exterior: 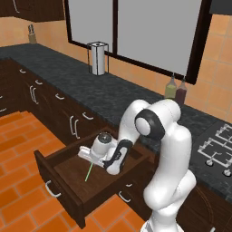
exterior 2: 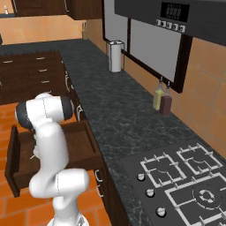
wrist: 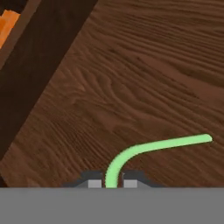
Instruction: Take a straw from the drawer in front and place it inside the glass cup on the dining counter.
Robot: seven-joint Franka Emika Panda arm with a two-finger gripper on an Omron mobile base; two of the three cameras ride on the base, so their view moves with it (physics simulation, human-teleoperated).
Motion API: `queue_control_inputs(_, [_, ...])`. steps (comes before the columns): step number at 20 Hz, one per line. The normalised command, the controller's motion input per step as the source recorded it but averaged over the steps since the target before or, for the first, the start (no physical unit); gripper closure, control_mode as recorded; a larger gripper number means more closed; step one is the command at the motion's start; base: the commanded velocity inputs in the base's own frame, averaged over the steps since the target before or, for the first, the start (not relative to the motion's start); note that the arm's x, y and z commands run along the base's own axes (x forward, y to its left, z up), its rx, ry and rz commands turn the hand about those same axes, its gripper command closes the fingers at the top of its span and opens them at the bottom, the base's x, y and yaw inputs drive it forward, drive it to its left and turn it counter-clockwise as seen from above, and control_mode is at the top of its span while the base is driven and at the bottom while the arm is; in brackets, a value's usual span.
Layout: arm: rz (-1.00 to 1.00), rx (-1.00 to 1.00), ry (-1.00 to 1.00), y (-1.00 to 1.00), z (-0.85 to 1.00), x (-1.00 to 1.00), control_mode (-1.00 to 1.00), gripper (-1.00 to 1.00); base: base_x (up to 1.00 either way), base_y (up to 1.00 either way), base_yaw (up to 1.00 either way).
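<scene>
The straw (wrist: 131, 154) lay nearest the lens in the hand view, a light-green tube rising from between the two dark fingertips (wrist: 94, 180) at the bottom edge, curving over and running off toward the right across the brown wood grain of the drawer (wrist: 144, 65) floor. The gripper (wrist: 111, 181) was open around the straw, its jaws on either side of the tube with small gaps to be seen. A dark side wall of the drawer crossed the upper left of that view, with a sliver of orange floor (wrist: 8, 22) beyond it.

From the left base view the drawer (exterior: 68, 181) stood pulled well out of the dark cabinet run below the black speckled table (exterior: 104, 93), its pale curved handle (exterior: 52, 190) on the front panel. The white arm (exterior: 167, 149) bent down from the lower right and the hand reached low into the drawer; the gripper (exterior: 93, 162) sat at the upper end of the straw (exterior: 89, 172), which showed as a thin green line slanting down toward the drawer front, inside the drawer.

On the table stood a paper towel holder (exterior: 98, 58) near the window, and two bottles (exterior: 176, 90) side by side against the tiled wall. A hob (exterior: 217, 149) occupied the table at the right edge.

In the right base view the arm (exterior 2: 50, 150) covered much of the open drawer (exterior 2: 84, 145), so the hand was hidden there. The hob (exterior 2: 185, 181) lay in the foreground, with the two bottles (exterior 2: 162, 99) beyond it at the wall.
</scene>
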Motion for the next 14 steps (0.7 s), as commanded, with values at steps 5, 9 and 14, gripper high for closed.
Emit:
queue_control_inputs(5, [0.00, 0.19, -0.07, 0.00, 1.00, -0.10, -1.00, 1.00, 0.00, 0.00, 0.00])
queue_control_inputs(9, [0.00, 0.13, -0.09, 0.01, 1.00, 0.31, -1.00, 1.00, 0.00, 0.00, 0.00])
queue_control_inputs(14, [0.00, 0.03, -0.11, 0.03, 1.00, 0.37, -1.00, 1.00, 0.00, 0.00, 0.00])
